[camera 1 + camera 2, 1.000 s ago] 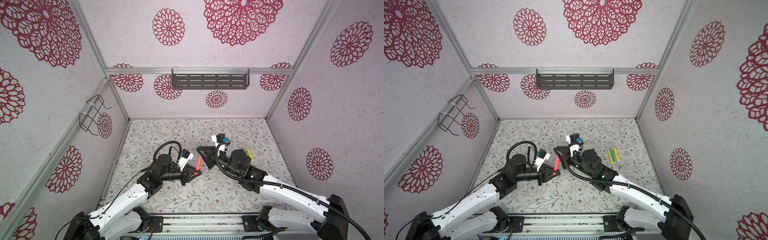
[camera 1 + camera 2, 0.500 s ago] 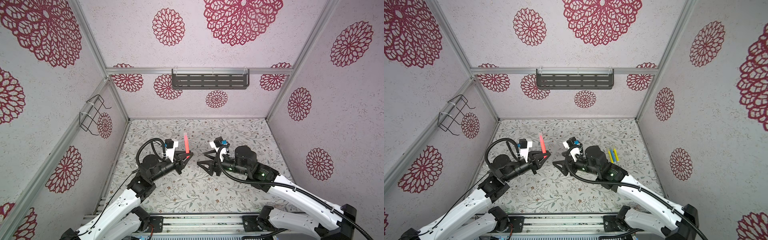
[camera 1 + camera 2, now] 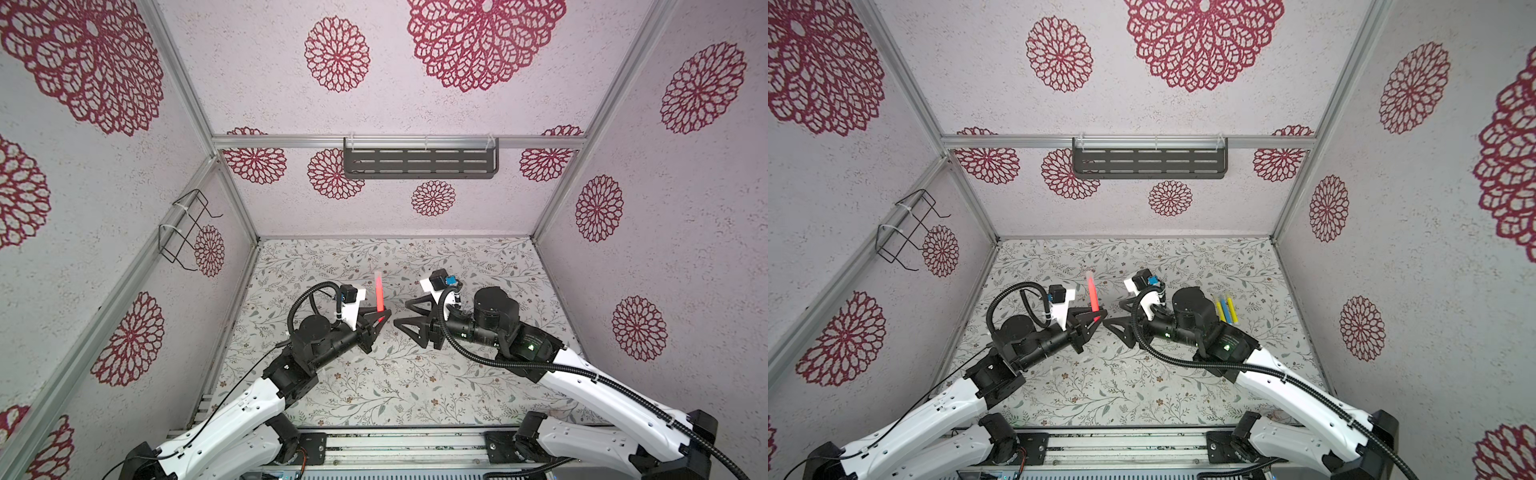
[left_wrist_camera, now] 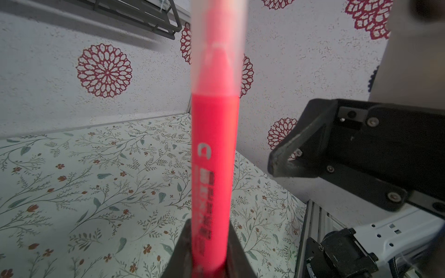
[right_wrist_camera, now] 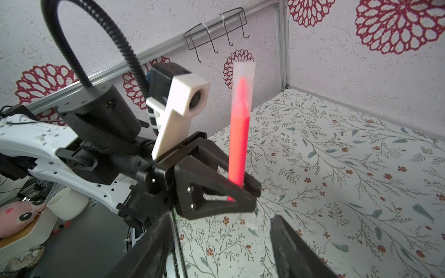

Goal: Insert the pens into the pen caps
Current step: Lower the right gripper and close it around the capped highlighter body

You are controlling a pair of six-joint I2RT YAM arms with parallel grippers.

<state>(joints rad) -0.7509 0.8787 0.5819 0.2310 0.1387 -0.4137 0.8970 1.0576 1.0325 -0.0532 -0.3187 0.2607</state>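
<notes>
The red-pink pen [image 3: 379, 294] [image 3: 1093, 298] [image 4: 214, 156] [image 5: 238, 149] stands almost upright above the mat, left of centre and about midway between near and far. Its lower end is pinched between the closed fingers of the left gripper [image 3: 381, 318] [image 5: 240, 190]. A translucent whitish cap [image 3: 377, 276] [image 3: 1089, 277] [image 4: 218, 48] [image 5: 243, 81] sits over its upper end, and the tapered tip shows through the plastic. White print runs along the barrel. In a top view, two yellow pens [image 3: 1232, 311] and a blue pen [image 3: 1225, 305] lie flat, side by side and roughly parallel, on the mat right of centre. The blue one is between the yellows, and their near ends are hidden behind the right arm.
</notes>
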